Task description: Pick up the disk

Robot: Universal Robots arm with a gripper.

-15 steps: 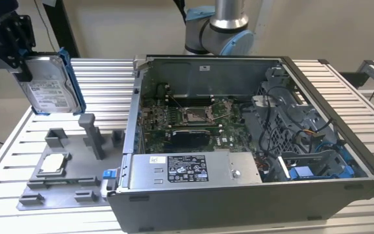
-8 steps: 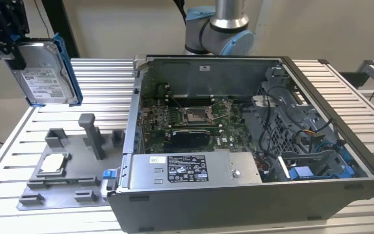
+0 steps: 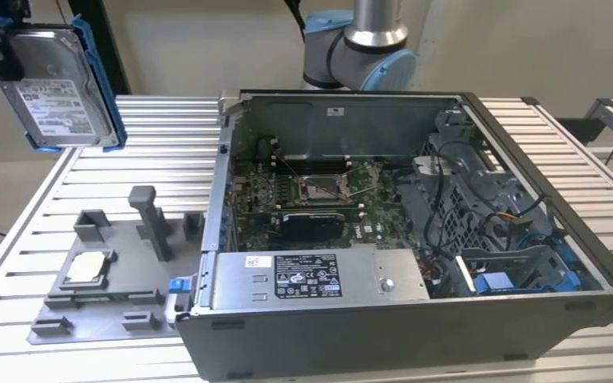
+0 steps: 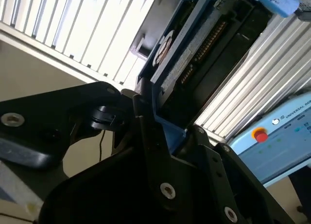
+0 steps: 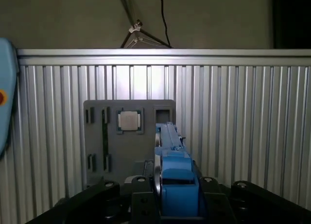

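The disk (image 3: 57,92) is held upright in the air at the exterior view's left, well above the ribbed table (image 3: 147,159). Its blue frame (image 3: 104,88) is clamped by the claw (image 3: 6,48). In the first wrist view the fingers (image 5: 141,195) are seen closed against the frame's sides. On the table, a grey tray (image 3: 125,275) with a small square chip (image 3: 85,267) is set beside the open computer case (image 3: 392,335).
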